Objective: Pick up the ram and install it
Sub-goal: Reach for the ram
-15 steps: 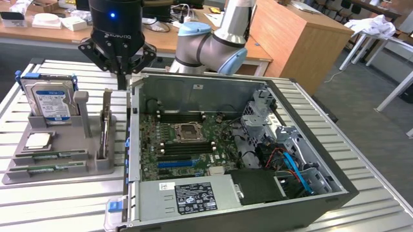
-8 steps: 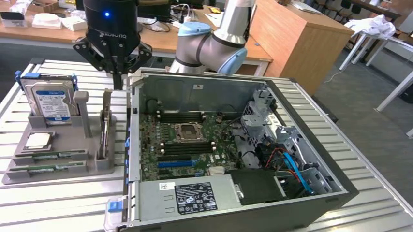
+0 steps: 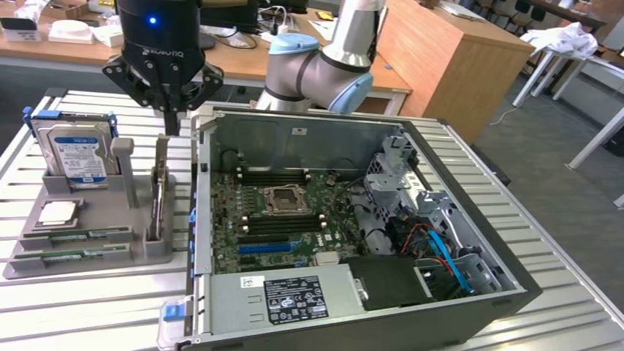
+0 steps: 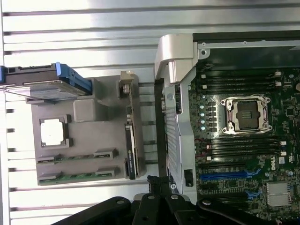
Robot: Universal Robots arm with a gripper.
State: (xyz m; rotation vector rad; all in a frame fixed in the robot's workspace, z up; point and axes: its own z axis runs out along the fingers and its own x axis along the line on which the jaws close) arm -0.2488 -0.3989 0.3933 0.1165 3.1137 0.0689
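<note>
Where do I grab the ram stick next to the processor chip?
Its upper long edge, mid-length, coming straight down. The ram looks set on edge in a slot of the grey holder, so only that thin green edge shows between the holder's tabs; close across its thickness. The gripper is shut, hovering near the upright card.

Hard drive (image 3: 76, 153) upright in holder (image 3: 146, 254); case (image 3: 292, 135) open.
</note>
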